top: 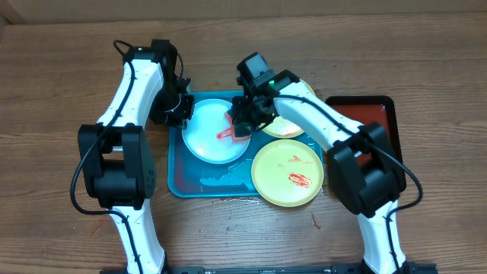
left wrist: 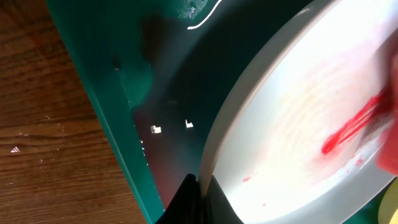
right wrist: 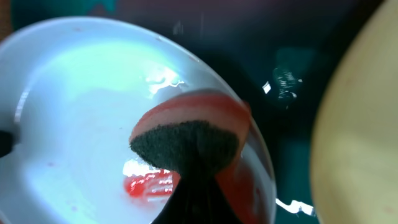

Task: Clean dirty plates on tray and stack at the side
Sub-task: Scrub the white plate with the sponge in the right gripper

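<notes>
A white plate (top: 207,139) with a red sauce smear (top: 225,134) lies on the turquoise tray (top: 176,173). My left gripper (top: 181,111) is shut on the plate's left rim; the left wrist view shows the rim (left wrist: 214,155) pinched between the fingers (left wrist: 200,190). My right gripper (top: 245,122) is shut on a red sponge with a dark scouring face (right wrist: 186,140), pressed on the plate (right wrist: 81,106) beside the smear (right wrist: 146,185). A yellow-green plate with red sauce (top: 288,173) overlaps the tray's right edge. Another plate (top: 288,126) lies partly hidden under the right arm.
A dark red, black-rimmed tray (top: 383,114) sits at the far right on the wooden table. A wet patch (top: 221,180) shows on the turquoise tray's front. The pale plate edge (right wrist: 360,124) lies close to the right of the sponge.
</notes>
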Controlling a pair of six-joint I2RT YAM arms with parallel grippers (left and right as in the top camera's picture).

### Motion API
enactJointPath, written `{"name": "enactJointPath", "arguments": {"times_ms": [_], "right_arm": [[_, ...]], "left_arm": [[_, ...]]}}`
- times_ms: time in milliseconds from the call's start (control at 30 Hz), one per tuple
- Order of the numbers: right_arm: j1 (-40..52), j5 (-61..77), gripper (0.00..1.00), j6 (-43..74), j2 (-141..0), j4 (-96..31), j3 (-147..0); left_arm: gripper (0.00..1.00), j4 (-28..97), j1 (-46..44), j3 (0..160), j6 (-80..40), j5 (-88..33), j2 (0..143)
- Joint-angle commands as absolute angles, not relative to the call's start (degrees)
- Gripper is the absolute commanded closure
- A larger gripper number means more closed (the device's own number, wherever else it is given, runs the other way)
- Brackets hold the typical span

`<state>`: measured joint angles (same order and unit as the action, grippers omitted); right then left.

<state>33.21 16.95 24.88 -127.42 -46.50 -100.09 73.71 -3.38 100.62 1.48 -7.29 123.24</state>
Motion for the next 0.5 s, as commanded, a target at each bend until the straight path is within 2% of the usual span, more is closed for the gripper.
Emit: {"name": "enactJointPath", "arguments": {"times_ms": [0,133,333,467], "right_arm": [[33.8,16.12,0.96,25.58,-129.78,-45.58,-101.71],[33.8,16.84,0.96,25.56,-131.11,-44.82,-101.69],[34.63,30.96,0.96,21.43,-132.03,-40.8,-101.65],[36.67,34.96,0.96,21.12,-132.03,-39.44,-101.65]], "left_arm": [[0.96,73.65,-3.68,102.15,1.08,-7.6,123.96],[0.96,73.65,-3.68,102.15,1.1,-8.34,123.96],[0.96,73.52,-3.68,102.15,2.09,-12.88,123.96],[0.96,73.49,-3.68,102.15,2.61,-14.06,123.96]]}}
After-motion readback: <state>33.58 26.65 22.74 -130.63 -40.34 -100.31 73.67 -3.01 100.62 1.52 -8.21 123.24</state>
